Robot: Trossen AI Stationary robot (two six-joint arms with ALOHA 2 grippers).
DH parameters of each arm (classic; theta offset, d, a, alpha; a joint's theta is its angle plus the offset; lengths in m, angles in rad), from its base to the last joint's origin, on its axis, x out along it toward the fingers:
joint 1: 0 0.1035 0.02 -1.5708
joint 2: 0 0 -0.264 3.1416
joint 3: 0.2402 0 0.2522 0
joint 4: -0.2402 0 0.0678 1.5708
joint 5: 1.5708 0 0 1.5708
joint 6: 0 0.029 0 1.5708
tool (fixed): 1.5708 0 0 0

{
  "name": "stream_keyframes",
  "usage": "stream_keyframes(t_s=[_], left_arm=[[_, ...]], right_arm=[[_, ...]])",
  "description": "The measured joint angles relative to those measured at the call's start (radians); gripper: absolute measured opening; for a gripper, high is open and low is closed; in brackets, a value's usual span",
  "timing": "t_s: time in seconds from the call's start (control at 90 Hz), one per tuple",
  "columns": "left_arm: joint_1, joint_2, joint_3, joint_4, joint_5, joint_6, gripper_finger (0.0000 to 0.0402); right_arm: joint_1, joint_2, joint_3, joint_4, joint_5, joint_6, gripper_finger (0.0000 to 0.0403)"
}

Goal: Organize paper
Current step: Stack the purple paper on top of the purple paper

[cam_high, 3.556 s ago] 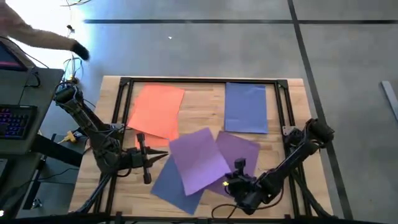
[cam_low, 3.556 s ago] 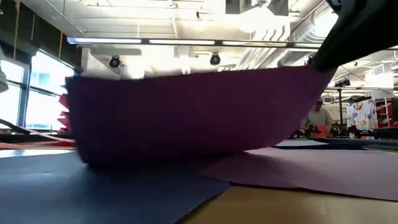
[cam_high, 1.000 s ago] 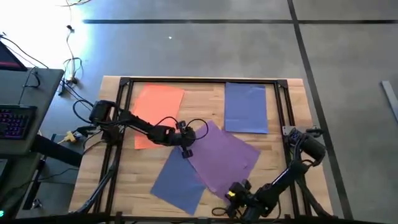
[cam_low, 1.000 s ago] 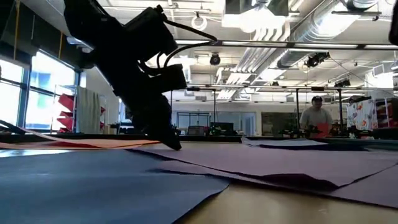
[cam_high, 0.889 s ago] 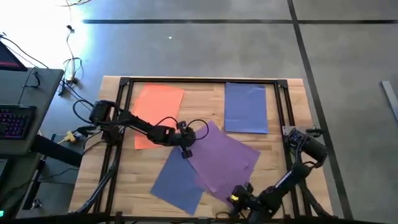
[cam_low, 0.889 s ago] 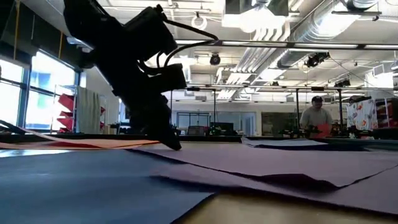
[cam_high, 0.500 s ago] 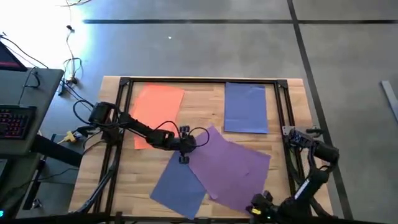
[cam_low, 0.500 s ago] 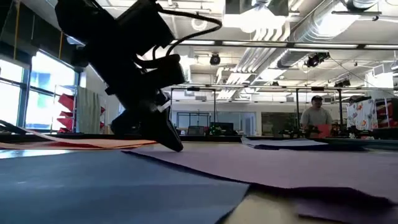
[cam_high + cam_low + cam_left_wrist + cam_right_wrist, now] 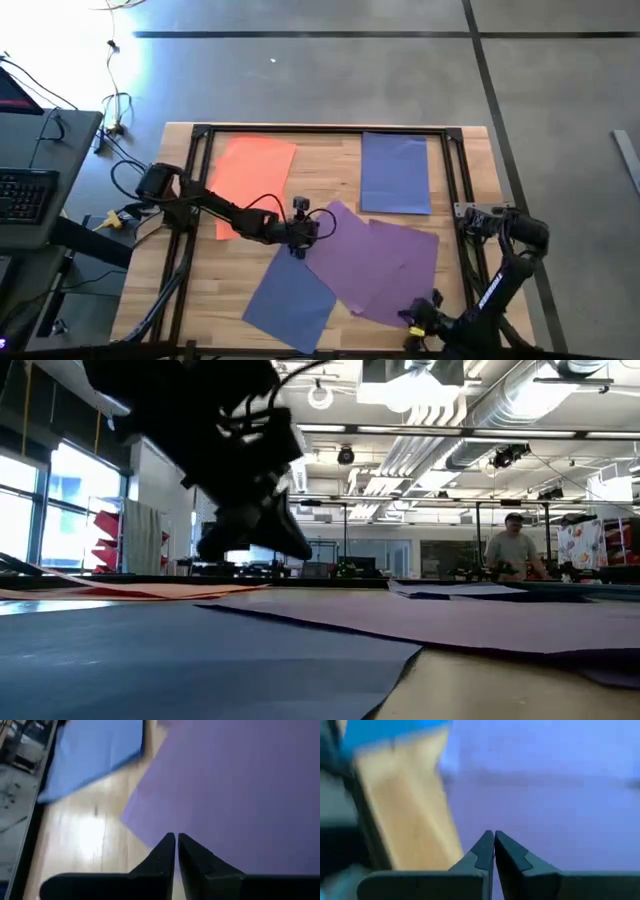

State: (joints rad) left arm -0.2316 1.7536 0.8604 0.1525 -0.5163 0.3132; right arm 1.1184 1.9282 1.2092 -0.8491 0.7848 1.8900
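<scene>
Orange paper (image 9: 252, 180) lies at the table's (image 9: 320, 165) far left, a blue sheet (image 9: 290, 298) near me, another blue sheet (image 9: 395, 172) far right. My left gripper (image 9: 297, 232), fingers pressed together and holding nothing, hovers at the purple sheets' (image 9: 375, 265) left corner, apparently just clear of it. My right gripper (image 9: 418, 318), also closed and empty, sits at their near edge. Risk: pushing again with closed tips may buckle or fan the purple pair further instead of squaring them.
</scene>
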Motion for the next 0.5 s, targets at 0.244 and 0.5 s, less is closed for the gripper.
stream_keyframes(t_s=[0.244,0.5], left_arm=[[-0.07,-0.046,0.029,-0.162,0.233,-0.104,0.0],[-0.108,0.02,0.03,-0.062,0.264,-0.124,0.0]], right_arm=[[-0.148,-0.021,0.001,-0.313,-0.212,0.145,0.0034],[-0.218,-0.169,-0.077,-0.458,-0.274,0.144,0.016]])
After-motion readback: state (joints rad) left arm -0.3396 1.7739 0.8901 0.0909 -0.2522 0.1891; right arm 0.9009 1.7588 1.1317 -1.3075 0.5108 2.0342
